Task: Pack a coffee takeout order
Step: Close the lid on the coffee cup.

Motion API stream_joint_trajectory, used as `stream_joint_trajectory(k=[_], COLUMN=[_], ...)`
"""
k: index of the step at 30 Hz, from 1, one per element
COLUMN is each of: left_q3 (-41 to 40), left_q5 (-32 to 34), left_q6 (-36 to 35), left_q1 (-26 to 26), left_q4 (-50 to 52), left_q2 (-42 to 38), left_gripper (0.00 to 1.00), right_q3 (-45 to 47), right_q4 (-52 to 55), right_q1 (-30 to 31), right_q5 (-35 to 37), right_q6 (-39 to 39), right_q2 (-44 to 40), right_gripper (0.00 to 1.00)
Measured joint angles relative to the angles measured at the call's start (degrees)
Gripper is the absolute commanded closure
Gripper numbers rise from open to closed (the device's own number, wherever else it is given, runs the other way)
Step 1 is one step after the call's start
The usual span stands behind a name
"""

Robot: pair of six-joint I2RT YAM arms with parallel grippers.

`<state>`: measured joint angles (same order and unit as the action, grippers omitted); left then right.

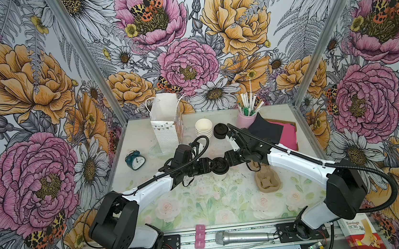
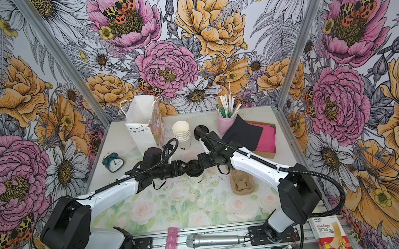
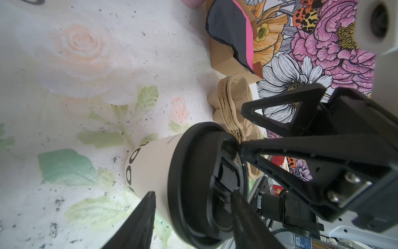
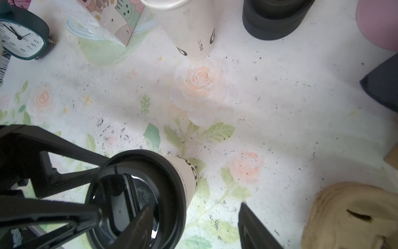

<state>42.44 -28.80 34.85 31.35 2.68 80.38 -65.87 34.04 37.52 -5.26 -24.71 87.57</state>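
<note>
The white paper cup (image 1: 219,177), capped by the black lid (image 1: 220,167), stood centrally on the table (image 1: 196,205). The left gripper (image 1: 212,166) sat at its 9 o'clock and the right gripper (image 1: 226,163) at 3 o'clock, both with jaws apart and fingertips over the lid.

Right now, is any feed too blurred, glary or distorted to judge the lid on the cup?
In both top views, sharp and evenly lit, lid small in frame; in the left wrist view, cup fairly crisp, near fingers blurred; in the right wrist view, bright glints on the lid's glossy top, cup carrier soft.
</note>
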Motion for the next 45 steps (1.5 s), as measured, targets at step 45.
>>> stream_joint_trajectory(k=[45], left_q3=[-3.15], left_q5=[1.22], left_q6=[3.43], left_q1=[0.42], left_q4=[-6.93], left_q2=[0.72], left_gripper=[0.71], right_q3=[8.39], right_q4=[-13.75], right_q1=[1.36], right_q5=[-2.12], right_q6=[-7.87], right_q2=[-1.64], right_gripper=[0.52])
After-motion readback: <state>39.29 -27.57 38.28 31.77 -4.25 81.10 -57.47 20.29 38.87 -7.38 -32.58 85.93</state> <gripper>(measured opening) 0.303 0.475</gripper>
